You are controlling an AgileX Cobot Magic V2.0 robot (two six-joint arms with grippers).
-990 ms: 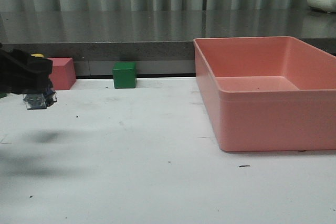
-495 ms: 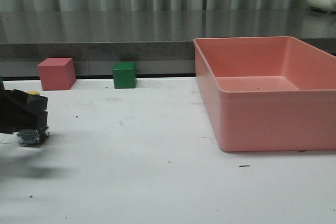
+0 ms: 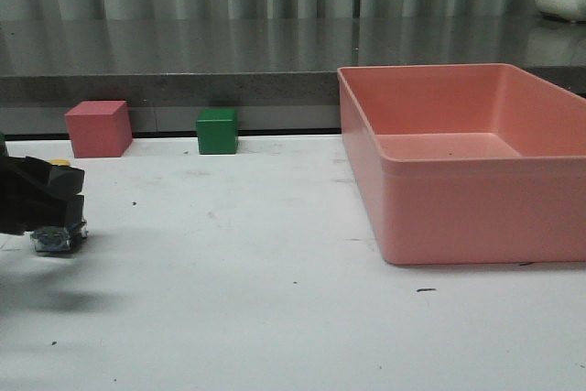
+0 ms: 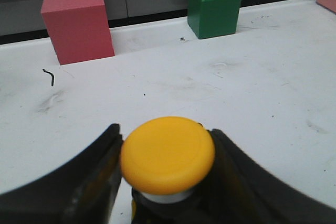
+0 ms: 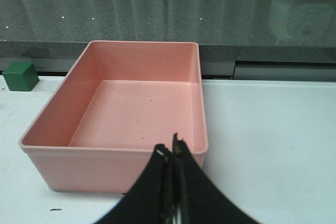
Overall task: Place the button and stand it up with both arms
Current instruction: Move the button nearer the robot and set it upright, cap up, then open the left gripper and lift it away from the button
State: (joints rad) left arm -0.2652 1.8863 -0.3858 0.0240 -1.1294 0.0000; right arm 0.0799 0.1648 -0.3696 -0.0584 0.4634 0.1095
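The button has a yellow mushroom cap, a white collar and a black body. My left gripper is part open around the button, one finger on each side of it. In the front view the left gripper is at the far left, low over the white table, and the button's bluish-clear base is at or just above the tabletop, with its cap up. My right gripper is shut and empty, hanging in front of the pink bin. It does not show in the front view.
A pink cube and a green cube stand at the table's back edge, behind the left gripper. The large pink bin fills the right side. A grey counter runs behind the table.
My left gripper came nearly straight down with the button a second ago. In the last half second it has barely moved.
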